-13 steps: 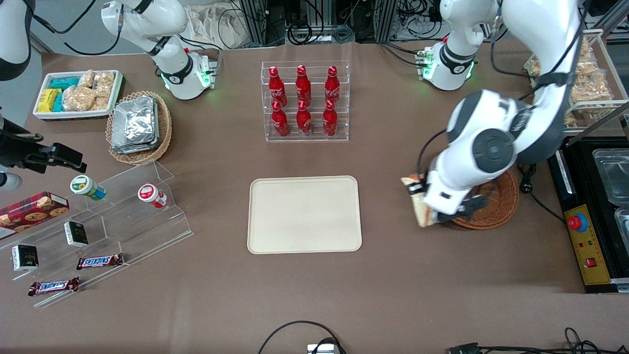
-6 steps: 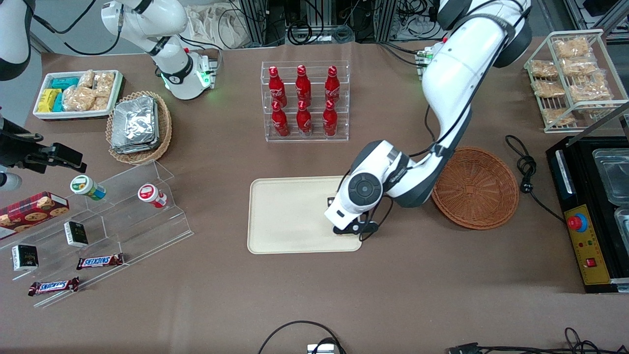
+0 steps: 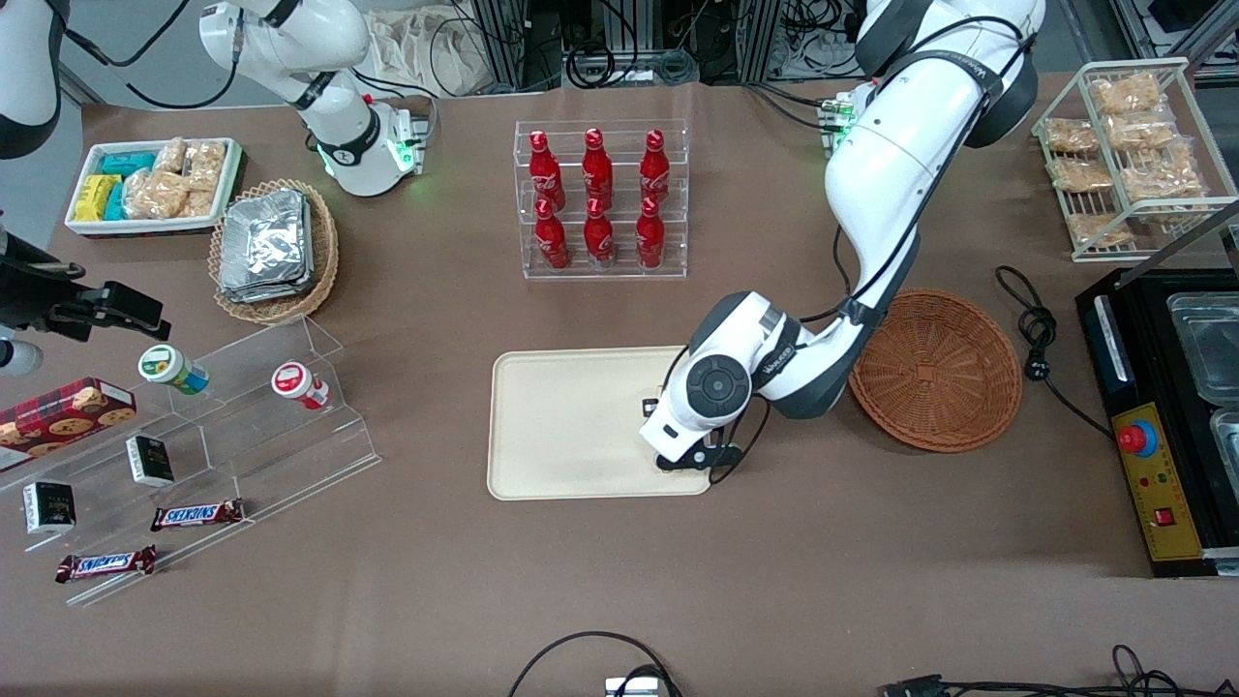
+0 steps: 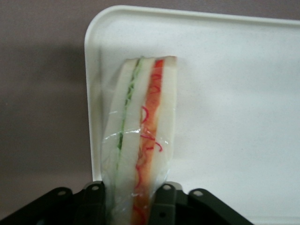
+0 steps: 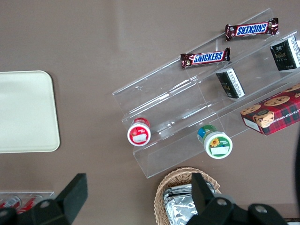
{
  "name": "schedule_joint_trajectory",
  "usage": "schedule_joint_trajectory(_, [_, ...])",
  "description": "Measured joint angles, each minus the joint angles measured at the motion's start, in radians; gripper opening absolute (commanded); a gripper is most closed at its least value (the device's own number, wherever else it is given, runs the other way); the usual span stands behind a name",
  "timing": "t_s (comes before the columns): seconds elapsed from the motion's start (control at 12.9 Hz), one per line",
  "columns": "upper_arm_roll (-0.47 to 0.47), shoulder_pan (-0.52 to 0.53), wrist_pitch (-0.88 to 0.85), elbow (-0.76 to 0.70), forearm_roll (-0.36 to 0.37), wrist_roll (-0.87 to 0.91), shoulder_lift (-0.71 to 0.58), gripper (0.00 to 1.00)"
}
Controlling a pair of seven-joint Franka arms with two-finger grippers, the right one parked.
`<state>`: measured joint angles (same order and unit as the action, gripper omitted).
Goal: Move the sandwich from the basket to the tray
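Table (image 3: pixel 871 581): brown surface, fills most of the front frame.

Left arm (image 3: pixel 900 145): white Franka, enters at the upper right of the front frame and bends down to centre right, its wrist over the tray's corner nearest the basket.

Tray (image 3: pixel 571 416): cream-beige rectangle with rounded corners and a low rim, centre of the front frame. One corner and a rim edge show in the left wrist view (image 4: pixel 225 93).

Bottle rack (image 3: pixel 600 198): clear acrylic, six red bottles in two rows, upper centre, above the tray in the frame.

Basket (image 3: pixel 937 370): round, reddish-brown wicker, centre right of the front frame, just beside the tray's short edge; nothing visible in it.

Sandwich (image 4: pixel 140 136): triangular wedge in clear wrap, white bread with a green layer and a red-orange layer along the cut edge. It is above the tray, close to the rim at a corner; whether it touches the tray cannot be told. Hidden under the wrist in the front view.

Gripper (image 4: pixel 133 199): black, two fingers clamped on the sandwich's sides, one on each bread face.
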<state>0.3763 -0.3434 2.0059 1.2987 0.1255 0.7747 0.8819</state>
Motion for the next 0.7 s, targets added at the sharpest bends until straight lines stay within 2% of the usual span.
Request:
schedule_joint_trajectory(0.39, [0.000, 0.005, -0.019, -0.026, 0.002, 0.027, -0.009, 1.00])
schedule_joint_trajectory(0.7, [-0.001, 0.036, -0.271, -0.047, 0.063, 0.029, -0.116, 1.00])
